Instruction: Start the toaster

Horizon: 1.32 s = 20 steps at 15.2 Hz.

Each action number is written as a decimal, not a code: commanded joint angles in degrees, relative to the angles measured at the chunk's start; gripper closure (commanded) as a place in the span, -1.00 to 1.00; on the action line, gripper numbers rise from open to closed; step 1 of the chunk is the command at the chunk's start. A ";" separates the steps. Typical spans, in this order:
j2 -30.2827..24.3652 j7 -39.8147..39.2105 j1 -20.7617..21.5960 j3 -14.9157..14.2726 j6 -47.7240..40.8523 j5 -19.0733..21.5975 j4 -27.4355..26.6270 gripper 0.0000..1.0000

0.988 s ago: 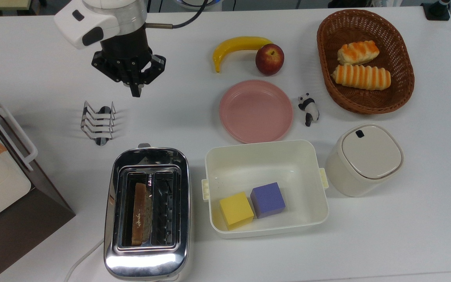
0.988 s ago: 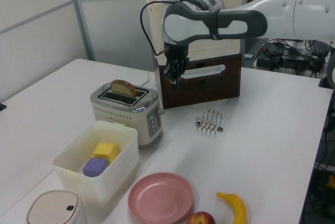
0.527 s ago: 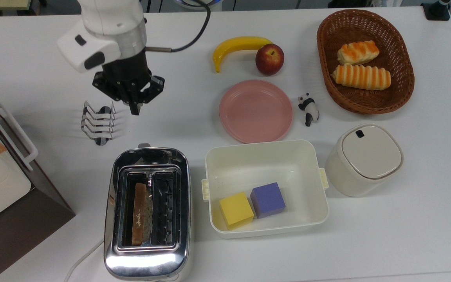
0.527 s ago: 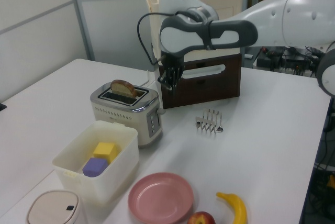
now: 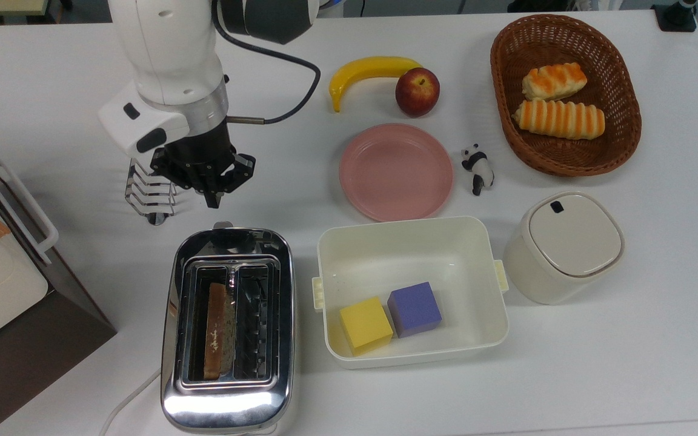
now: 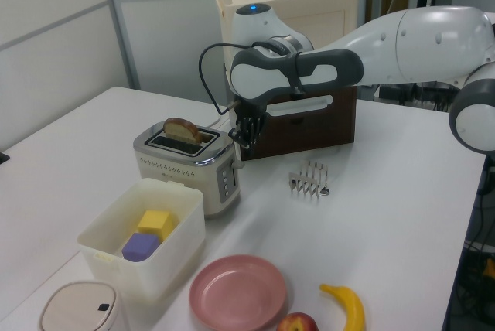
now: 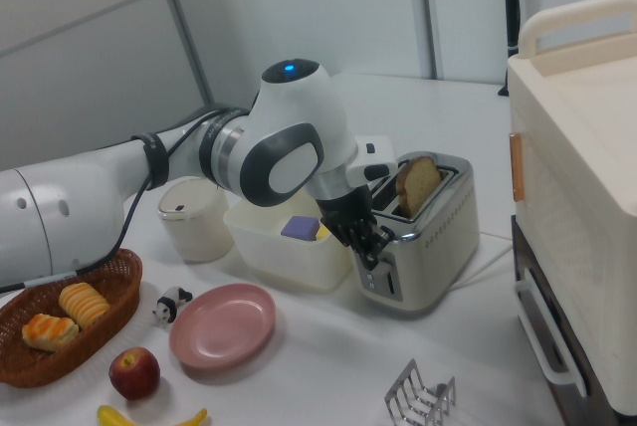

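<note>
Right now your hand [image 5: 212, 198] hangs just above the lever end of the toaster [image 5: 228, 330], fingers pressed together into a single point aimed down at the bench [image 5: 628, 339]. In the top view the tip sits a little above the small lever [image 5: 222, 224], apart from it; in the right view the hand [image 7: 370, 247] is close against the toaster's [image 7: 423, 237] front face, near the top, and you cannot tell there whether it touches. In the left view the hand [image 6: 241, 136] is just beside the toaster's [image 6: 189, 165] upper right corner.

You will find the toaster standing near the bench's lower edge in the top view, with a slice of bread [image 5: 216, 330] upright in its left slot and a white cord [image 5: 128, 399] trailing from its lower left corner. On the top view's right, just beside it, is a cream tub [image 5: 412, 242] holding a yellow cube [image 5: 365, 324] and a purple cube [image 5: 414, 309]. The wire toast rack [image 5: 149, 195] stands just to the top view's left of the hand, partly under the wrist.
</note>
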 commanded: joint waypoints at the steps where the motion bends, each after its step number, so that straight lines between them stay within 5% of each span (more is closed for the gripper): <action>1: 0.50 -0.68 -0.04 -0.03 1.69 1.20 -0.72 1.00; 20: 4.36 -1.21 0.40 0.59 6.87 2.61 -0.81 1.00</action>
